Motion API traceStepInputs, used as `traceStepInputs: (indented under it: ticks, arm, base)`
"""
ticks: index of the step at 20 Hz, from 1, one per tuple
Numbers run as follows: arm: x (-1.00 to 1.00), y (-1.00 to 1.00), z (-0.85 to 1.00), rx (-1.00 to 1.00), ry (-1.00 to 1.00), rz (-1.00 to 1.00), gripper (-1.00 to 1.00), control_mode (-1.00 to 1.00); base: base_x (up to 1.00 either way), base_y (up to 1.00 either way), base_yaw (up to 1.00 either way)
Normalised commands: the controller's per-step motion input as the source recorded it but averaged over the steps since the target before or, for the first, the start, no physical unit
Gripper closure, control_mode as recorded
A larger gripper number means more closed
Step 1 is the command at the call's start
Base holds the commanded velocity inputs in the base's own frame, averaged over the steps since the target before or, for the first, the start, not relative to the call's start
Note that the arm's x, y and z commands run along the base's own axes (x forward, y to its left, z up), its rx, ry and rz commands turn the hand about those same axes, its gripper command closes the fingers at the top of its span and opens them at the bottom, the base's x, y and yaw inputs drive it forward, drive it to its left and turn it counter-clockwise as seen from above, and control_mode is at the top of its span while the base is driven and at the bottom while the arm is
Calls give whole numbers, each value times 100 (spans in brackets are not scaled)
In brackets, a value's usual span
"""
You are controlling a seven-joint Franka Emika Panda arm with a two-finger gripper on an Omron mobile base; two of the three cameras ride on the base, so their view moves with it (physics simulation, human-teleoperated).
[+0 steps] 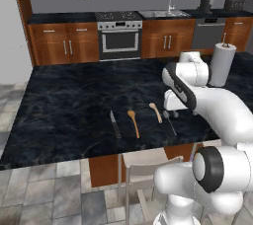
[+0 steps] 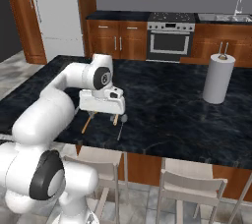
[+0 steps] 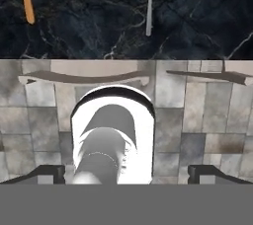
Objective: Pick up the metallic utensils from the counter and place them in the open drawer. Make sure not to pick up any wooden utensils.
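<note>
Left base view: claw hung over the metal spoon, wooden spoon right beside it

The claw (image 1: 170,112) hovered above the counter (image 1: 64,105), its fingers (image 3: 47,172) spread wide and grasping nothing. Directly beneath it lay the metal spoon (image 1: 169,122); just to one side was the shorter wooden spoon (image 1: 155,112), then the longer wooden spoon (image 1: 133,122), and farthest off the table knife (image 1: 115,124). A descent drifting sideways would likely catch wood instead of metal. The thin spoon lay flat on glossy stone, so closing fingertips could skid it toward the counter's edge. The drawer's whereabouts could not be told.
</note>
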Motion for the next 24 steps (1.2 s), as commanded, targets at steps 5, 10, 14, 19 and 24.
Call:
traceStepInputs:
  ticks: [5, 10, 14, 19, 24]
  arm:
    - [43, -19, -41, 0, 6, -1, -100, -100]
    - [39, -14, -33, 0, 5, 0, -100, -100]
    - [44, -5, -32, 0, 0, 0, -100, -100]
    - [43, 0, -41, 0, 0, 0, -100, -100]
    - [33, 0, -45, 0, 0, 0, -100, -100]
  base:
    - [0, 0, 0]
    - [0, 0, 0]
    - [0, 0, 0]
    - [0, 0, 0]
    - [0, 0, 0]
